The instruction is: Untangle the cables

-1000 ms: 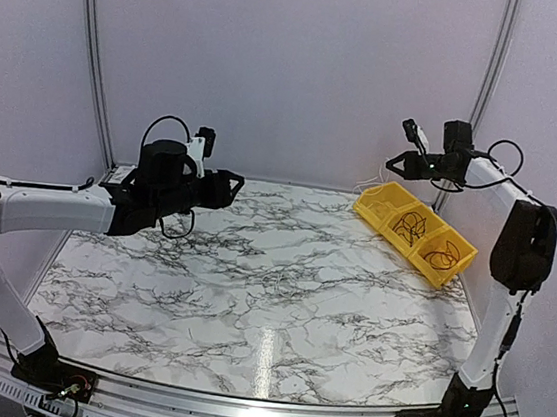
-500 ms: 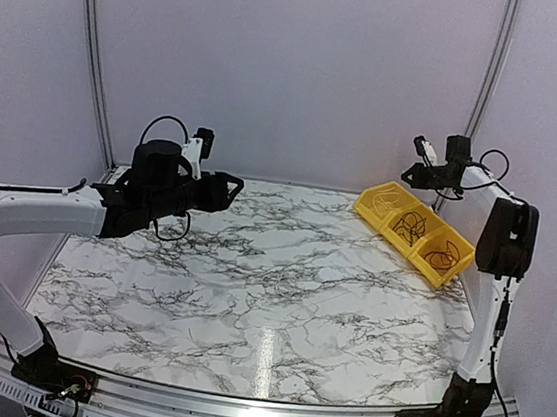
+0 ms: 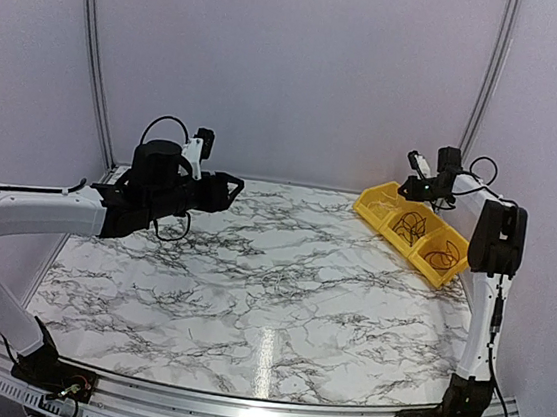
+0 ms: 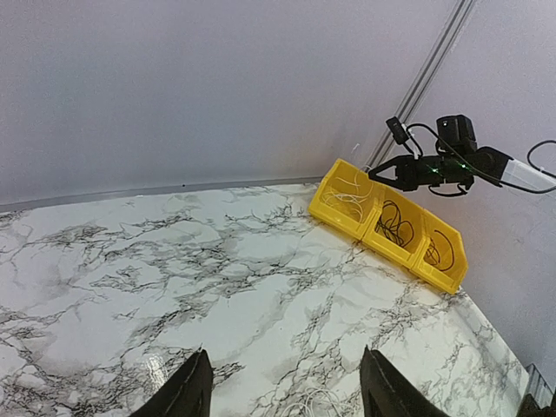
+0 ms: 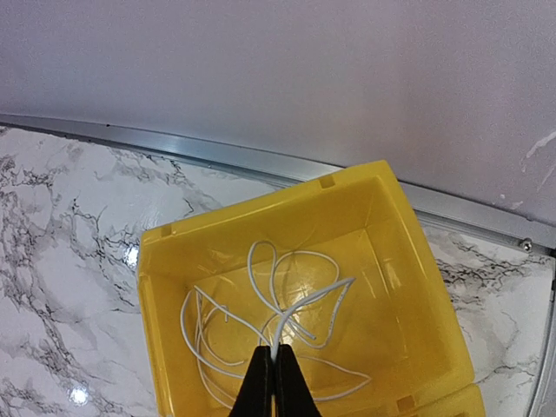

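Note:
A yellow three-compartment bin [image 3: 392, 238] sits at the table's back right. My right gripper [image 5: 274, 349] hangs over its far compartment, shut on a thin white cable [image 5: 251, 261] whose loops lie on that compartment's floor; in the top view the right gripper [image 3: 405, 186] is at the bin's far end. Black cables [image 3: 410, 226] fill the middle compartment and dark cables [image 3: 443, 256] the near one. My left gripper [image 4: 285, 351] is open and empty above the marble, at the back left in the top view [image 3: 236, 186]. Below it lie thin white cable loops [image 4: 323, 401].
The bin [image 4: 382, 248] lies diagonally near the right wall, and a metal rail [image 5: 261, 161] runs along the back wall behind it. Upright metal posts [image 3: 489, 82] stand at the back corners. The marble table [image 3: 269, 288] stretches between the arms.
My right arm has folded back toward the right wall, and its gripper has come down over the bin's far compartment. My left arm shifted slightly left, then held still.

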Controlling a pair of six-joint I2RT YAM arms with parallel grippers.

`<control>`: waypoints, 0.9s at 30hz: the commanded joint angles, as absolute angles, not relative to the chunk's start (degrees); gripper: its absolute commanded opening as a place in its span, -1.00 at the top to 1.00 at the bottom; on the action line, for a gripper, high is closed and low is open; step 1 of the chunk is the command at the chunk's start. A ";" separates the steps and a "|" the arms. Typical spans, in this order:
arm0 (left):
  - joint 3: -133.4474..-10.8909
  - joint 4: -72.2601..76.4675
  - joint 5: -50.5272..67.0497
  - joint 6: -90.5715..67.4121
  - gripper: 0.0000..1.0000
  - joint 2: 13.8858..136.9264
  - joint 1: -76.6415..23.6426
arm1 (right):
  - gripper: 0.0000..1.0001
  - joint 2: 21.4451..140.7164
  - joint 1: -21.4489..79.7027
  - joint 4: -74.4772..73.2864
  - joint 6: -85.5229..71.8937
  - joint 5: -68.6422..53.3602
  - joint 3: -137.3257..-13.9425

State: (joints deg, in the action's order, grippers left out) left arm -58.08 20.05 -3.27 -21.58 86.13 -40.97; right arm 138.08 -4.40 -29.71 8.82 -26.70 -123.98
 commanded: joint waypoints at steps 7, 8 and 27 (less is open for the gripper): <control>-58.10 20.04 -2.33 -21.11 -0.19 86.18 -40.96 | 1.00 139.78 -4.39 -30.89 10.65 -21.89 -125.81; -58.10 20.04 -2.29 -21.10 -0.19 86.17 -40.96 | 1.00 139.89 -4.39 -31.01 10.84 -21.71 -125.85; -58.18 20.03 -1.77 -21.23 -0.19 87.32 -41.12 | 0.91 142.24 -4.31 -32.66 10.19 -20.08 -128.94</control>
